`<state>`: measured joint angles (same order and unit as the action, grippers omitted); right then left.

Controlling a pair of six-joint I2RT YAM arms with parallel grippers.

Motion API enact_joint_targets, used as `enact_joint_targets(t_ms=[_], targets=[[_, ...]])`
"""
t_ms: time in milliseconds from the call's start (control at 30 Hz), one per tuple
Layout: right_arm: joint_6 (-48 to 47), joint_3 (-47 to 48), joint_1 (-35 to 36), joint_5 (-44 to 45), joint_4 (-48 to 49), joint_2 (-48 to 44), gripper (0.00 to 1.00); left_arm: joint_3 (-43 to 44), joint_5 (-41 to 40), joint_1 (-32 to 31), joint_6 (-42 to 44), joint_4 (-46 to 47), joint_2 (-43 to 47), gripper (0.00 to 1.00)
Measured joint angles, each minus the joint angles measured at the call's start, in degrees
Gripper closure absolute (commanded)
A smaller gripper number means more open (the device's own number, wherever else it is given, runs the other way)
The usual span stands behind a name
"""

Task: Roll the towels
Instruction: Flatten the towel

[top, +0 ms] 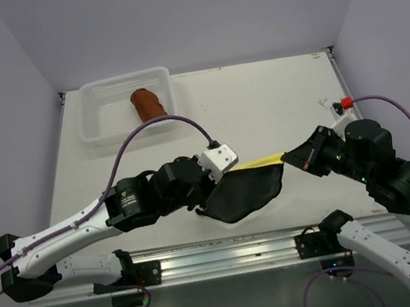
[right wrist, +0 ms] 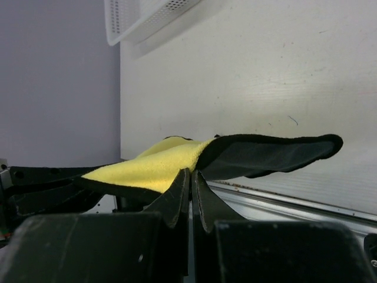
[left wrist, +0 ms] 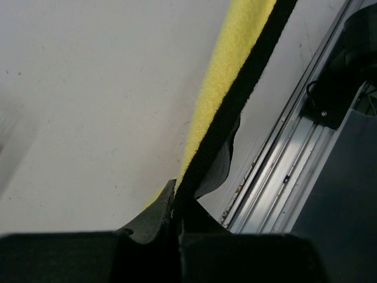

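The yellow towel (top: 245,191) with its dark hem and dark underside hangs stretched between my two grippers, lifted above the table's near edge. My left gripper (top: 207,199) is shut on its left edge; in the left wrist view the dark hem runs up out of the closed gripper (left wrist: 177,203) beside the yellow towel face (left wrist: 224,82). My right gripper (top: 289,158) is shut on the right corner, and the right wrist view shows the yellow towel (right wrist: 159,164) draped over the pinched gripper (right wrist: 191,174). The rust-brown towel (top: 148,103) lies rolled in the basket.
A white mesh basket (top: 102,112) stands at the table's far left; its corner shows in the right wrist view as the basket (right wrist: 141,17). A metal rail (top: 230,251) runs along the near edge, close under the hanging towel. A purple cable arcs over the left arm.
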<state>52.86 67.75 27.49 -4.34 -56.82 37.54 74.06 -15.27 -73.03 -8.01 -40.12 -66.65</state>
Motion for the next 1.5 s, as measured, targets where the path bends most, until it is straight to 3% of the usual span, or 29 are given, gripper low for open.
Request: enact_joint_targets(t_ms=[300, 567, 667, 933, 1167, 1500], targets=[[2.08, -8.02, 0.0, -1.36, 0.48, -1.81, 1.0, 0.83, 0.11, -1.03, -1.09, -8.31, -3.96, 1.0], [2.69, -12.72, 0.0, -0.79, 5.92, 4.87, 1.0, 0.42, -10.69, -0.35, -0.74, -7.04, -6.67, 1.0], [2.62, -13.18, -0.02, 0.74, 8.46, 7.74, 1.0, -0.57, -11.3, 3.06, 1.18, -4.74, -8.81, 0.98], [2.67, -16.35, -0.24, 5.88, 15.61, 16.41, 1.0, -2.58, -9.99, 13.92, 8.41, 1.01, -19.08, 0.72], [2.6, -16.26, -3.43, 6.49, 23.71, 28.68, 1.0, -0.13, -7.61, 20.57, 13.22, 3.65, -29.59, 0.73], [1.29, -13.77, -10.21, 4.7, 31.36, 43.25, 1.0, 4.87, -6.95, 23.74, 16.06, 6.8, -38.64, 0.71]])
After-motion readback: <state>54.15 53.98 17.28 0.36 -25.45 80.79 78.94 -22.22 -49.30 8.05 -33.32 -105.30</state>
